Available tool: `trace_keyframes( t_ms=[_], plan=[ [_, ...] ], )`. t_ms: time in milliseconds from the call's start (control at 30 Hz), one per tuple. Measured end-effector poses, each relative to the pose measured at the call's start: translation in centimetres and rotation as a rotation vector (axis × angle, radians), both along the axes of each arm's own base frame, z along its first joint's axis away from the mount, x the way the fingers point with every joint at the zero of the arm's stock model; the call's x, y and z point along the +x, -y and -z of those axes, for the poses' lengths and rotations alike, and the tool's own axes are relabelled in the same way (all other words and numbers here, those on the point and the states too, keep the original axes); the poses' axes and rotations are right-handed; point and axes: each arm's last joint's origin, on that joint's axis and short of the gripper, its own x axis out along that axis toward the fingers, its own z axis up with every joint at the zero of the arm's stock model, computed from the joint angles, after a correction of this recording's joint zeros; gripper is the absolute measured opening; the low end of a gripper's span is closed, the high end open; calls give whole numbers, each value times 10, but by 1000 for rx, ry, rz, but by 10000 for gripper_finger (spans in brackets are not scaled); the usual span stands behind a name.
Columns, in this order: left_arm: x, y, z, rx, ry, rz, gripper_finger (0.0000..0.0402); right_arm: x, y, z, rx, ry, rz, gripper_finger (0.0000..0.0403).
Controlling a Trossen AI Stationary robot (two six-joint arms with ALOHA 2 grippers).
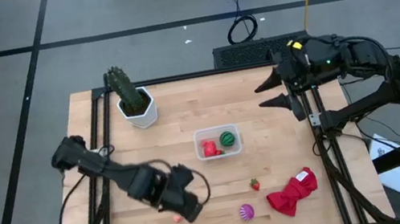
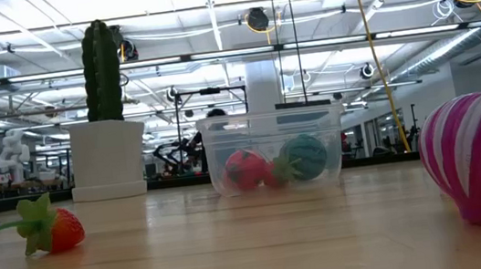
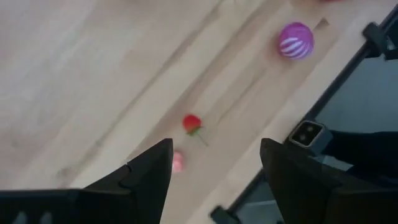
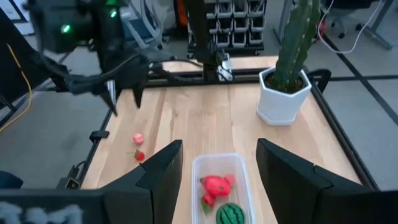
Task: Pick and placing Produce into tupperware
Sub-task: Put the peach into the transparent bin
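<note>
A small clear plastic tub (image 1: 217, 142) with rounded corners sat near the middle of the pale wooden table (image 1: 183, 107). Inside it lay a red pepper-like toy (image 1: 210, 148) and a green striped ball (image 1: 227, 137), side by side and close together; from table height they showed through the tub's clear wall, the red piece (image 2: 245, 169) just beside the green one (image 2: 304, 157).

The left gripper (image 1: 187, 208) hung well above the table's near edge, left of centre, its two dark fingers (image 3: 149, 171) spread apart with nothing between them. Below them on the wood lay a small red strawberry with a green stem (image 3: 192, 124) and, just beside it, a little pink bit (image 3: 178, 162). A purple ball with white stripes (image 1: 247, 212) rested farther along the same edge, apart from both. A second red strawberry (image 1: 255, 185) lay between the tub and the purple ball, on bare wood.

The right gripper (image 1: 279, 90) waited near the table's far right side, fingers (image 4: 158, 168) parted and empty, pointed toward the tub.

A crumpled red cloth (image 1: 293, 192) lay by the near right corner, well apart from the tub. A green cactus in a white hexagonal pot (image 1: 134, 103) stood toward the far left, also clear of the tub.
</note>
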Motion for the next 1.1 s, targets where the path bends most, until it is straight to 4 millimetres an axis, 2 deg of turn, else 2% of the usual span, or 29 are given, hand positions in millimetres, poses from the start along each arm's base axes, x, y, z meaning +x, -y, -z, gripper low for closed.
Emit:
trace_keyframes(
  t_ms=[200, 400, 767, 1100],
  plan=[
    [-7, 25, 13, 77, 9, -22, 246, 1, 0, -1, 7, 12, 4, 196],
    [-8, 36, 28, 86, -74, -18, 260, 0, 0, -1, 13, 8, 6, 196],
    [-5, 45, 51, 71, -202, -32, 393, 0, 0, -1, 33, 5, 14, 196],
    [-7, 58, 68, 35, -261, -139, 352, 0, 0, 1, 52, -15, 20, 196]
  ],
)
